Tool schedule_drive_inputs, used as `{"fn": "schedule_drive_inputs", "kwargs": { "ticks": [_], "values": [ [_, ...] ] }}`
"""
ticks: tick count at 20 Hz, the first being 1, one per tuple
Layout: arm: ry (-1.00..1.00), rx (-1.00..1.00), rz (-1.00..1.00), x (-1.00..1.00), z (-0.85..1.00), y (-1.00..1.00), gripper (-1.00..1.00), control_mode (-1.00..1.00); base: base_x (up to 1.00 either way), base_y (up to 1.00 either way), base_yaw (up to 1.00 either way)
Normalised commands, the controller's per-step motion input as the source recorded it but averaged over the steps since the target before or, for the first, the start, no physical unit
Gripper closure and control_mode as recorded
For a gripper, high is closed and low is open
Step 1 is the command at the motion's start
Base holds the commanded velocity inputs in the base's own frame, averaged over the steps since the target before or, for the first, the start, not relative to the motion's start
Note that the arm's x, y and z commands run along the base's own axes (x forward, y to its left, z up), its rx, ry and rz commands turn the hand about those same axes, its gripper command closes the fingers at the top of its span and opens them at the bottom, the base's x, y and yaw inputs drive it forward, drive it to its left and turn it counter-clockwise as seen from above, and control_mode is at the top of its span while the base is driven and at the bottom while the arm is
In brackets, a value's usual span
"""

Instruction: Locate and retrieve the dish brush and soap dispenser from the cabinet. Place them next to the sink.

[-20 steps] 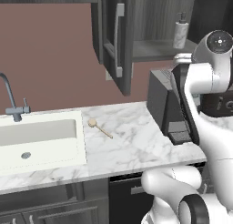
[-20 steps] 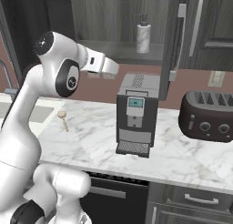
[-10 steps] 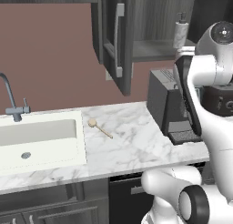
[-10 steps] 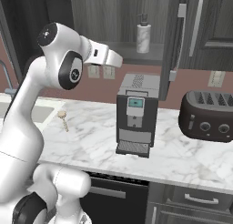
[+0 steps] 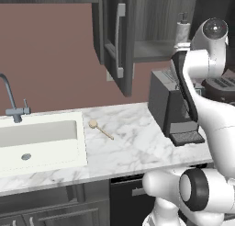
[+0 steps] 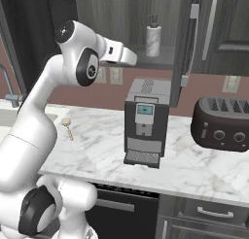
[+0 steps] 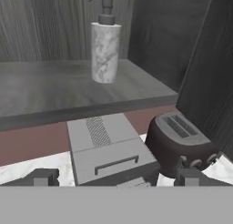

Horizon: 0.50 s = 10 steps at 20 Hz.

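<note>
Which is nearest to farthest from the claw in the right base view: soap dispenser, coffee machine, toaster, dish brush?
From the claw:
1. Soap dispenser, on the cabinet shelf just to its right and a little higher.
2. Coffee machine, on the counter right below it.
3. Dish brush and toaster: too close to call; the brush lies low left by the sink, the toaster sits far right on the counter.

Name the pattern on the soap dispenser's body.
Pale grey-white marbling on the soap dispenser; clearest in the hand view.

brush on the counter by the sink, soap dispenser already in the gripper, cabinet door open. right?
Not quite: the soap dispenser stands on the cabinet shelf, and the open gripper holds nothing, as the hand view shows. The dish brush does lie beside the sink; the door is open.
</note>
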Motion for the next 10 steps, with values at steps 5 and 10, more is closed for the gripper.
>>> {"fn": "schedule_drive_inputs", "kwargs": {
  "ticks": [5, 10],
  "values": [
    [0.05, 0.00, 0.00, 0.36, 0.09, -0.19, -1.00, -1.00, 0.00, 0.00, 0.00],
    [0.04, -0.03, 0.00, 0.24, 0.12, -0.19, -1.00, -1.00, 0.00, 0.00, 0.00]
  ]
}}
